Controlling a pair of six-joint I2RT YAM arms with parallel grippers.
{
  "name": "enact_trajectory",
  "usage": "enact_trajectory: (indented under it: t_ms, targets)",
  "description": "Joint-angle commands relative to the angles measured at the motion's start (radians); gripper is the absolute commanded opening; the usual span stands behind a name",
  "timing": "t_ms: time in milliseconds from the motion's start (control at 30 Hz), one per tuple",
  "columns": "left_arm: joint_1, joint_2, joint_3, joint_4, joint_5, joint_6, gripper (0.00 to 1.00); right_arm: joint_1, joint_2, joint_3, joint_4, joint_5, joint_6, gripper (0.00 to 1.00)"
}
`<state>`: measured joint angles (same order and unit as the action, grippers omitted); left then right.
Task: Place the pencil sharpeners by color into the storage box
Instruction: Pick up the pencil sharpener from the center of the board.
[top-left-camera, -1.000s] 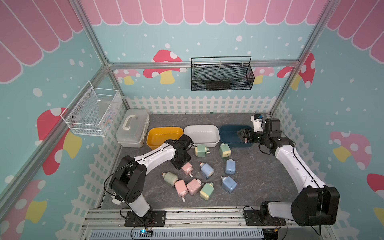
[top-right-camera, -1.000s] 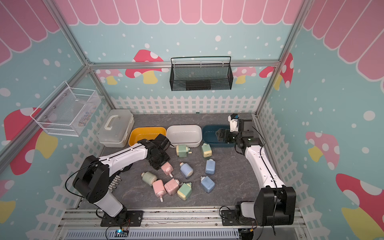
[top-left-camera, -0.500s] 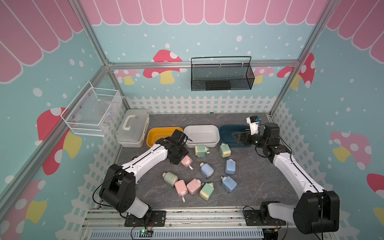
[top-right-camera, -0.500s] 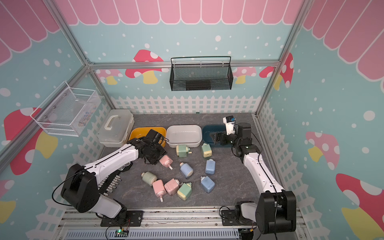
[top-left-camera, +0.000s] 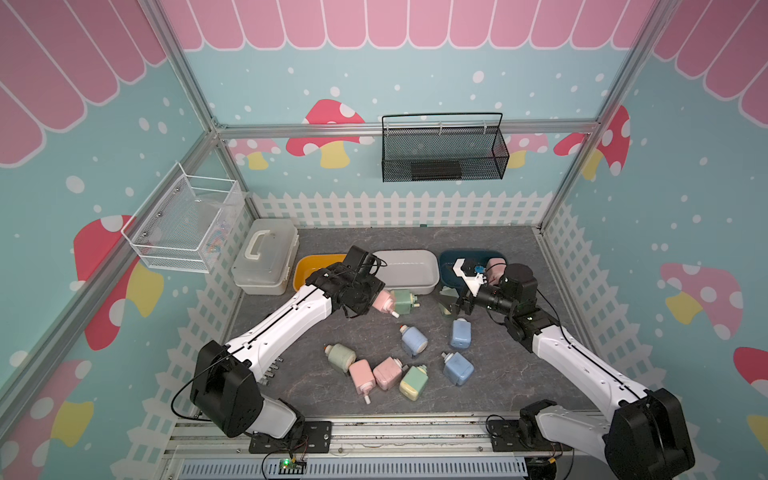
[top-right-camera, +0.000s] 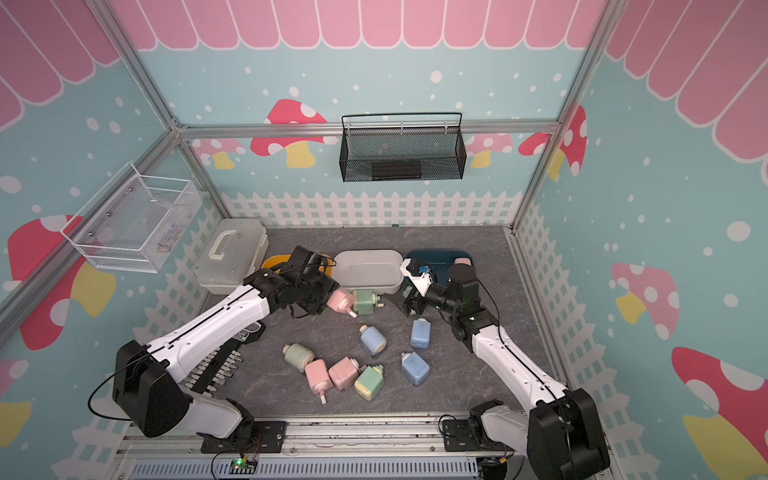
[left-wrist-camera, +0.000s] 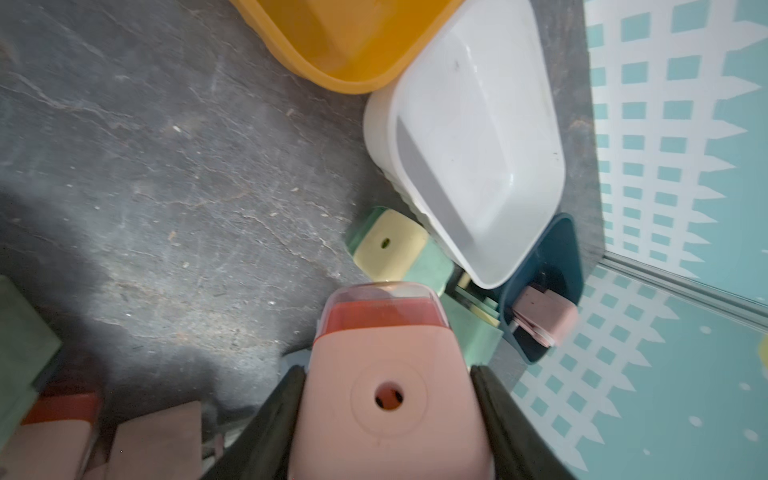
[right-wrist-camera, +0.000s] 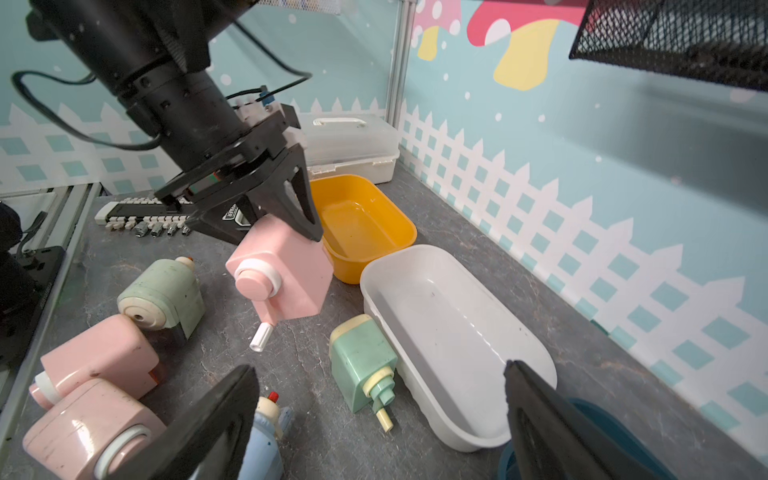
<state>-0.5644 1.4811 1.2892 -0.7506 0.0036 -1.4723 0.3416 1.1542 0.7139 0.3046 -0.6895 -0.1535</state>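
"Pink sharpener, has the left gripper got it?"
"Yep, pinched betw. both fingers, clear of the mat, crank knob hanging down. Yellow tub just behind, white tub beside."
"Right gripper?"
"Jaws wide, nothing in 'em. Green sharpener straight ahead, vs. white tub. Second pink one lies in the dark blue tub behind it"

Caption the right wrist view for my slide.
Left hand holds a pink sharpener near the yellow bin; right hand open.
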Motion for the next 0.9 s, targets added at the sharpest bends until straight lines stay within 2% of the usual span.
enact_trajectory:
  t_ms: [0, 167, 267, 367, 533, 867]
  targets:
    - [-0.020, 0.025, 0.044, -0.016, -0.006, -0.125, 0.00, 0.021, -0.022, -0.014, 0.076, -0.028, -0.128, 0.93]
    - [-0.045, 0.028, 0.076, -0.015, -0.018, -0.283, 0.00, 0.063, -0.024, -0.010, 0.006, -0.055, -0.304, 0.92]
    - [-0.105, 0.019, 0.119, -0.016, -0.155, -0.326, 0.00, 0.095, -0.025, 0.019, -0.085, -0.017, -0.409, 0.91]
    - [-0.144, 0.021, 0.146, -0.015, -0.227, -0.383, 0.00, 0.124, -0.017, 0.048, -0.150, 0.056, -0.473, 0.91]
    - [-0.182, 0.075, 0.204, -0.015, -0.239, -0.410, 0.00, 0.159, 0.008, 0.080, -0.159, 0.080, -0.488, 0.88]
    - [-0.232, 0.157, 0.288, -0.014, -0.200, -0.401, 0.00, 0.197, 0.071, 0.088, -0.079, 0.153, -0.491, 0.75]
